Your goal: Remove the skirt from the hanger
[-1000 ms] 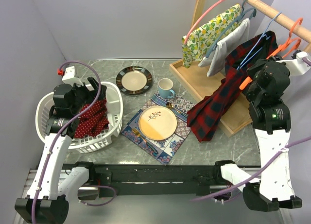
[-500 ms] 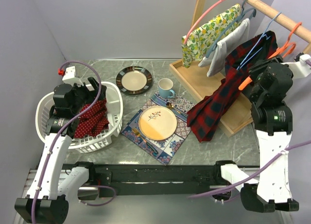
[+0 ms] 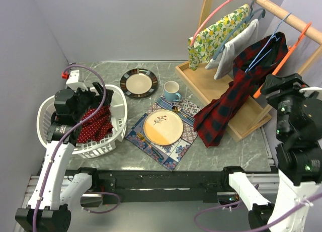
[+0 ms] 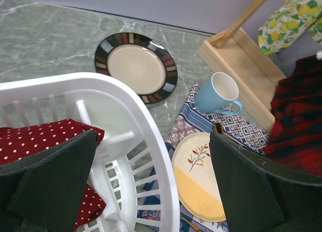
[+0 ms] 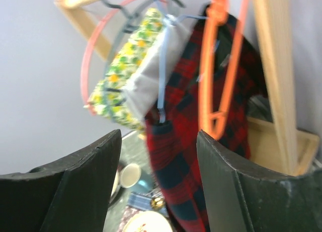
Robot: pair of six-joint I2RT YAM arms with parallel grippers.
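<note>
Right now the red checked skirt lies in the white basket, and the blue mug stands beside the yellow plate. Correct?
No: the red checked skirt hangs from the wooden rail, not in the white basket, as the top external view shows. The blue mug does stand beside the yellow plate.

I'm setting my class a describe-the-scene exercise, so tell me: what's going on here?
A two-armed robot is meant to get the red plaid skirt off its blue hanger. The skirt hangs from that hanger on the wooden rail, its lower end trailing onto the table. The right gripper is open and empty, facing the skirt without touching it. The left gripper, also open, hovers over the white basket, which holds a red dotted cloth.
</note>
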